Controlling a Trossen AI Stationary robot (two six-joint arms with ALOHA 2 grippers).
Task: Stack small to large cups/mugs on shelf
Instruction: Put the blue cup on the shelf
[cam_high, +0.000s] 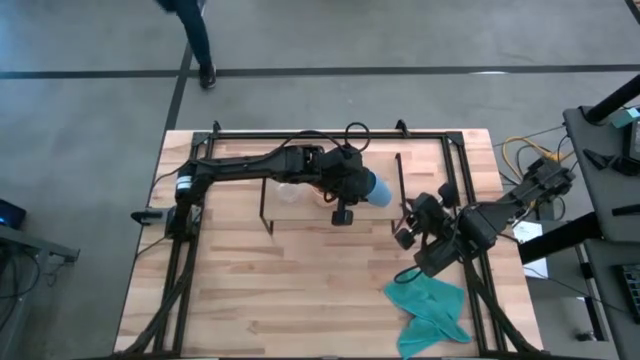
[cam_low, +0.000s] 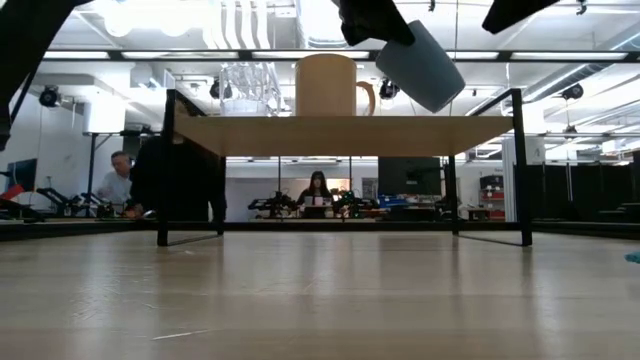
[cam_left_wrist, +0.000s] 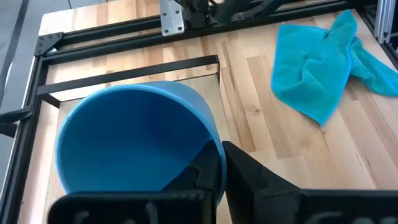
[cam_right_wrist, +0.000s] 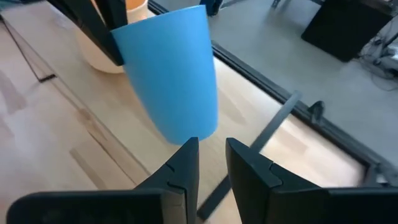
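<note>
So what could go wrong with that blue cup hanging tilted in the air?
The left tool grips only the rim of the blue cup, which is tilted above the shelf, so it might slip out. It hangs close to the orange mug and could knock it. The right tool, slightly parted, points at the cup; the arms could collide.

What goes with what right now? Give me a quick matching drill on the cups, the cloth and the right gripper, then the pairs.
Things:
1. blue cup
2. orange mug
3. clear glass cup
4. teal cloth
5. right gripper

States:
A. standing on the shelf, handle showing
B. lying crumpled on the table
C. held tilted above the shelf by the left gripper
D. standing on the shelf beside the mug
E. holding nothing, just beyond the shelf's end near the blue cup

Pairs: 1-C, 2-A, 3-D, 4-B, 5-E
</note>
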